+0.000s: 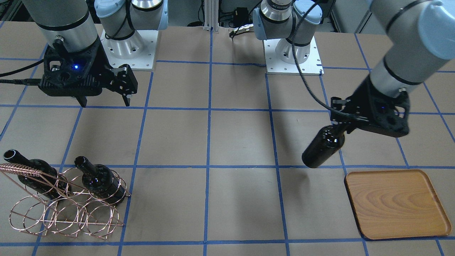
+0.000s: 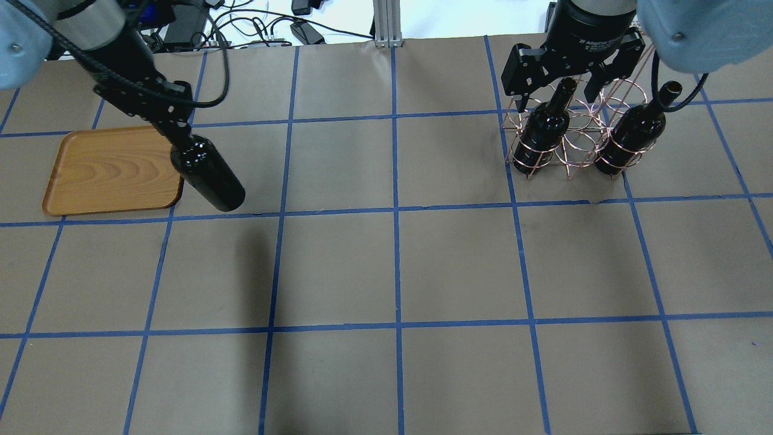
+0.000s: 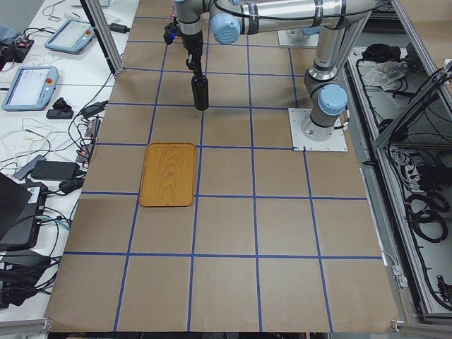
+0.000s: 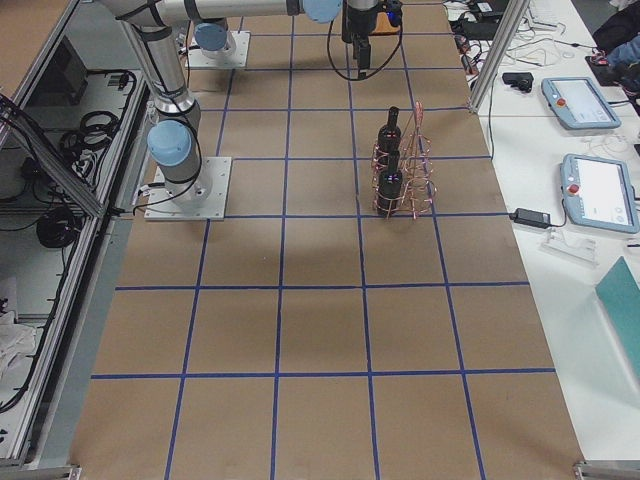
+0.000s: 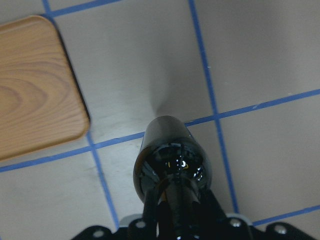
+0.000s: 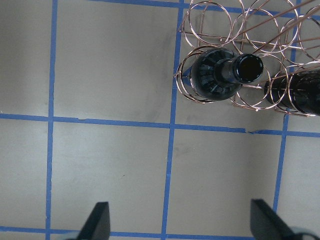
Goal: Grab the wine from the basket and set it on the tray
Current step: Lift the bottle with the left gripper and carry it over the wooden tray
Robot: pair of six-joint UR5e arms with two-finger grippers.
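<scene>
Left claw (image 1: 336,129) is shut tight round the neck of the wine (image 1: 321,149), which hangs from it base-down and tilted, lifted off the worktop (image 1: 241,142) with its shadow falling separately on the brown paper. In the left wrist view the bottle's base sits over one of the blue tape lines (image 1: 209,142), between two crossings. Just beside it, off one rounded corner, lies the tray (image 1: 398,202), flat on the worktop; the bottle is not over it. Well apart, across the worktop, the right claw (image 1: 105,102) hovers with its fingers spread wide and nothing between them. Beyond that claw stands the basket (image 1: 67,213), with two more bottles (image 1: 101,179) standing neck-up in its loops, an unfilled loop between them.
</scene>
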